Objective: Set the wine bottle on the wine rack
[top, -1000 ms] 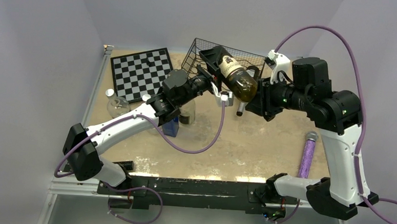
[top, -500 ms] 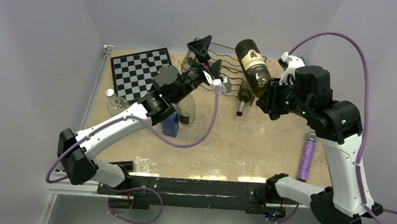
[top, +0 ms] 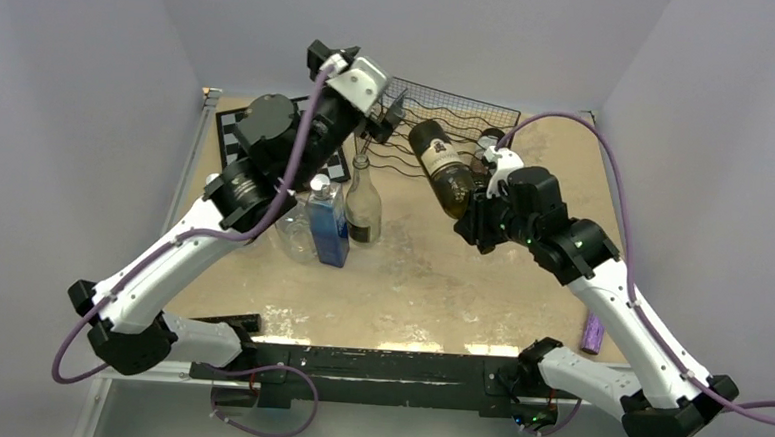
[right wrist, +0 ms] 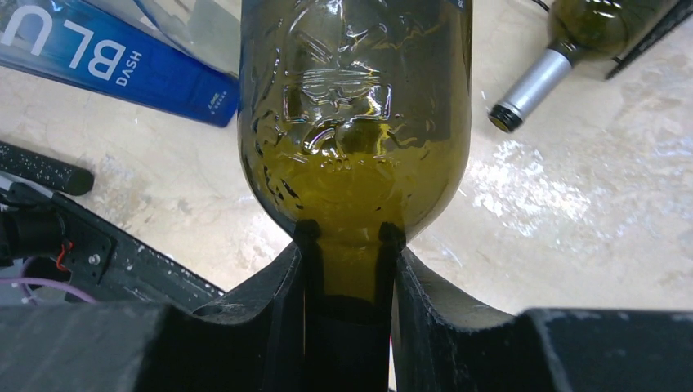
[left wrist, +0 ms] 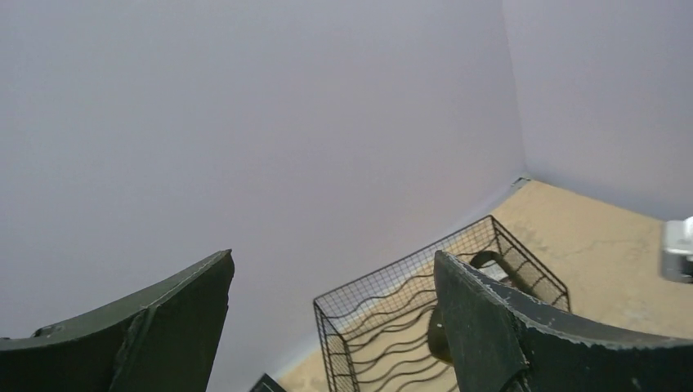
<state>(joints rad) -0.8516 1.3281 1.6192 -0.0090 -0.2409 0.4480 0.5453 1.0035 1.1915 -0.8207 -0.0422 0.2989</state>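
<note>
Wine rack [top: 469, 111] sat just beyond the fingers of the right gripper [right wrist: 345, 245]. Wine bottle [top: 440, 164] was clamped by its neck between those fingers, base toward the rack's front wires; contact unclear. Left gripper [left wrist: 331, 269] hovered above the rack, fingers wide, empty. I judged that seating and release remained.

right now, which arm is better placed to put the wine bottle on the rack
Right. The right tool is shut on the wine bottle by its neck, near the wine rack. The left tool is open, empty, raised above it.
</note>
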